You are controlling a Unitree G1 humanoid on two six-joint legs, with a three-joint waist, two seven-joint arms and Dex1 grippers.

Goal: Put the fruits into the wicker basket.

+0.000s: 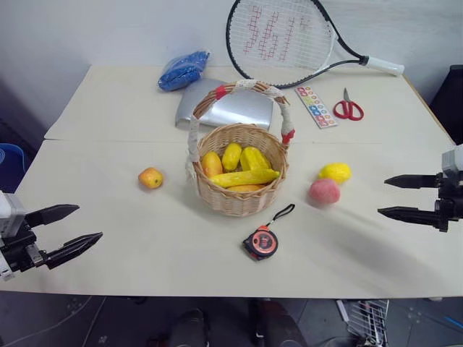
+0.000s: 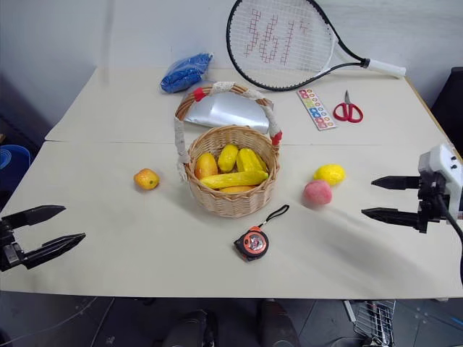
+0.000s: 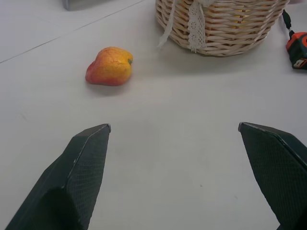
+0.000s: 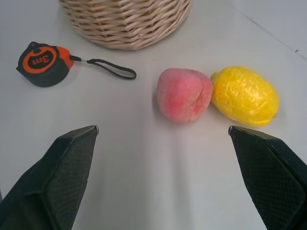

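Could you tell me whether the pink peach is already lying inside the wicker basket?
No, the pink peach lies on the table beside the yellow lemon, to the right of the wicker basket.

I think I stand in a test room or lab, not a home: a plain pale table [image 1: 108,238] against a bare white wall [image 1: 87,29], with unrelated props laid out, a racket [image 1: 282,40], scissors [image 1: 349,108], a tape measure [image 1: 262,242].

Racket [image 1: 286,36], scissors [image 1: 348,108], tape measure [image 1: 261,242], blue bag [image 1: 182,70]
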